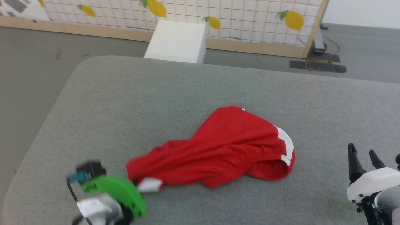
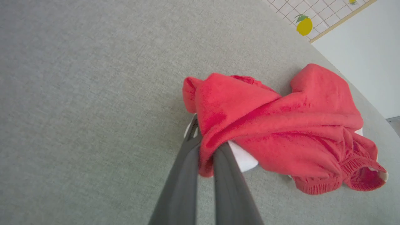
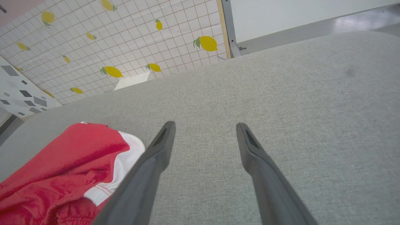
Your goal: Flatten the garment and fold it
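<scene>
The red garment lies crumpled on the grey cloth-covered surface, a little toward the robot's side of its middle. One end is bunched high with white trim along its right edge. The other end tapers to a narrow point at the lower left. At that point the left gripper meets it. The head view is blurred there, so the grip is hard to judge. The left wrist view is clearer: the jaws are pressed together on a fold of red cloth, which wraps over their tips, with a white patch just behind them. The gathered waistband sags at the far end in that view. The right gripper hangs above bare surface to the right of the garment, well apart from it. Its jaws are spread wide and hold nothing, with the trimmed edge just off to its left. Beyond the surface a white box stands on the floor before a lemon-printed panel.
</scene>
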Available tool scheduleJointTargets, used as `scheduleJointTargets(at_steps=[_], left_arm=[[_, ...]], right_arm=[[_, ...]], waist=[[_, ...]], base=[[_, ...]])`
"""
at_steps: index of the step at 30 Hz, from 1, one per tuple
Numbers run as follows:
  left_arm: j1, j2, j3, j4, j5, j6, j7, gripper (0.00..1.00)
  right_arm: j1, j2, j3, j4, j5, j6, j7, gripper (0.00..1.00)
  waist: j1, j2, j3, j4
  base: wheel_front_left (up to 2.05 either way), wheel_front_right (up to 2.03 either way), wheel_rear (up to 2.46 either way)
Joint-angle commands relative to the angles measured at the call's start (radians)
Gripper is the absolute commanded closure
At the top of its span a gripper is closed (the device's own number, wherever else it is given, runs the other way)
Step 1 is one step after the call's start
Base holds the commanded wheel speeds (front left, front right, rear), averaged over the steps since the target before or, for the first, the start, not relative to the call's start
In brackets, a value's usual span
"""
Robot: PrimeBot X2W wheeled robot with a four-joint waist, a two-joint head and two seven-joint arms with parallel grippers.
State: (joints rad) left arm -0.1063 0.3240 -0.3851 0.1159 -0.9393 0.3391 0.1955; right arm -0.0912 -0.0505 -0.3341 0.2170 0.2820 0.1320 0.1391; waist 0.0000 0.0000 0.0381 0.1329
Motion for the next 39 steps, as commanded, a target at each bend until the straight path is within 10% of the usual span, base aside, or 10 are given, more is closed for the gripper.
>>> scheduleJointTargets(at_steps=[1,8,9,10,25,39], left_arm=[[0.047,0.010,-0.015,-0.014,-0.012,0.008,0.020,1.00],[0.145,-0.017,-0.046,-0.074,-0.074,-0.009,0.070,0.95],[0.140,-0.022,-0.042,-0.082,-0.080,-0.019,0.065,0.23],[0.132,-0.027,-0.034,-0.093,-0.086,-0.031,0.056,0.00],[-0.045,0.020,0.012,-0.053,0.268,-0.131,-0.433,0.00],[0.010,-0.128,0.157,-0.147,0.607,-0.224,-0.457,0.00]], right_arm=[[-0.010,0.000,0.005,0.001,-0.015,-0.001,-0.004,0.00],[-0.016,0.000,0.028,0.023,0.010,-0.001,-0.011,0.00],[-0.015,0.000,0.030,0.025,0.009,-0.001,-0.012,0.00],[-0.015,0.000,0.033,0.026,0.008,-0.001,-0.012,0.00],[0.038,0.000,0.130,-0.144,-0.085,-0.001,0.161,0.00],[0.054,0.000,0.346,-0.242,-0.261,-0.001,0.426,0.00]], waist=[[0.0000,0.0000,-0.003,0.022],[0.0000,0.0000,0.003,0.043],[0.0000,0.0000,0.003,0.046],[0.0000,0.0000,0.003,0.049],[0.0000,0.0000,0.002,0.047],[0.0000,0.0000,0.069,0.052]], base=[[0.00,0.00,0.00],[0.00,0.00,0.00],[0.00,0.00,0.00],[0.00,0.00,0.00],[0.00,0.00,0.00],[0.00,0.00,0.00]])
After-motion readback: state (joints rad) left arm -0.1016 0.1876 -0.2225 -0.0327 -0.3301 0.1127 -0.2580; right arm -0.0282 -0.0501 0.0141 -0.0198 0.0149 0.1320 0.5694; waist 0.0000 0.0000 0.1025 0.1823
